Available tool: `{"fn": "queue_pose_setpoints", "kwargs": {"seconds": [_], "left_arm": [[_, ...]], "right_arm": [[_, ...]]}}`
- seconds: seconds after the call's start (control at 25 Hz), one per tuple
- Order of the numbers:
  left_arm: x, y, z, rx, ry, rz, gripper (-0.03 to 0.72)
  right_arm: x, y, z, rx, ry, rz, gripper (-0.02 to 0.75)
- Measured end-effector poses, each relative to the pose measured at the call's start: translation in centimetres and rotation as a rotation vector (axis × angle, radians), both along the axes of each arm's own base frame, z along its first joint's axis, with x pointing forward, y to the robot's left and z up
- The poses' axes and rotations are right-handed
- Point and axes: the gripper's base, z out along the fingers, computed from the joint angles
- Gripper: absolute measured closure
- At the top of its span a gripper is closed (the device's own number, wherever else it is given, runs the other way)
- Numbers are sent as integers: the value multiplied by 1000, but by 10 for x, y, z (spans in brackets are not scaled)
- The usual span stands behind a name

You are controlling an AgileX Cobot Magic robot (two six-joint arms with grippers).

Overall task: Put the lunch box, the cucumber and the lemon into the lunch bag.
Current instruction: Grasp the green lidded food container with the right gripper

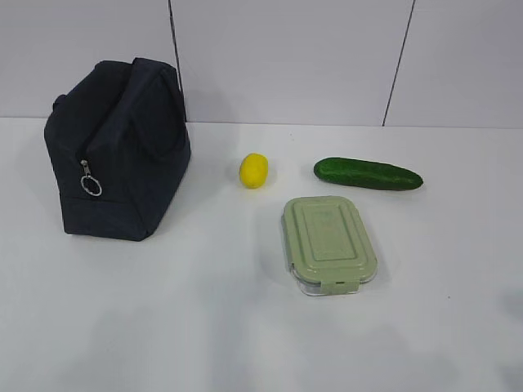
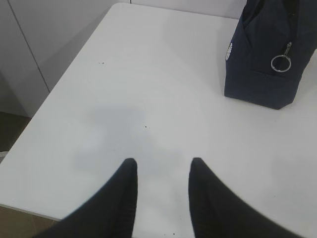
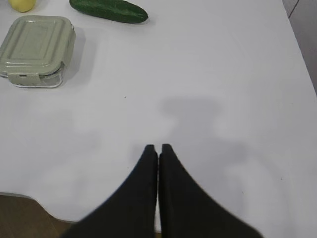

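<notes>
- My left gripper point(image 2: 161, 166) hangs over bare table point(image 2: 148, 74) with its fingers spread apart and nothing between them; the lunch bag point(image 2: 265, 59) stands well off ahead of it.
- My right gripper point(image 3: 158, 148) hovers with its fingertips pressed together, holding nothing.
- The lunch bag point(image 1: 118, 151) is my landmark: it stands upright, and its zipper looks closed from here, though I cannot be sure along the top. The silver ring pull point(image 1: 91, 185) hangs on its near end.
- The lemon point(image 1: 253, 170) lies just to the right of the bag, apart from it; the cucumber point(image 1: 368, 173) lies further right, lengthwise across the table; the lunch box point(image 1: 328, 243) sits right of the bag and nearer the front edge, lid up.
- Handling, as I judge it: the bag is soft fabric and will sag, so one arm should steady it. The lunch box is stiff, probably the heaviest; I would grip across its short sides. The cucumber is glossy and may slip, so take it mid-length. The lemon is light but can roll.
</notes>
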Motion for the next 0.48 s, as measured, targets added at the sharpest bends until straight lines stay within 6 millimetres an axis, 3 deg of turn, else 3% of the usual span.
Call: {"fn": "queue_pose_setpoints", "kwargs": {"seconds": [0.48], "left_arm": [[0, 0, 0, 0, 0, 0, 447]], "right_arm": [[0, 0, 0, 0, 0, 0, 717]]}}
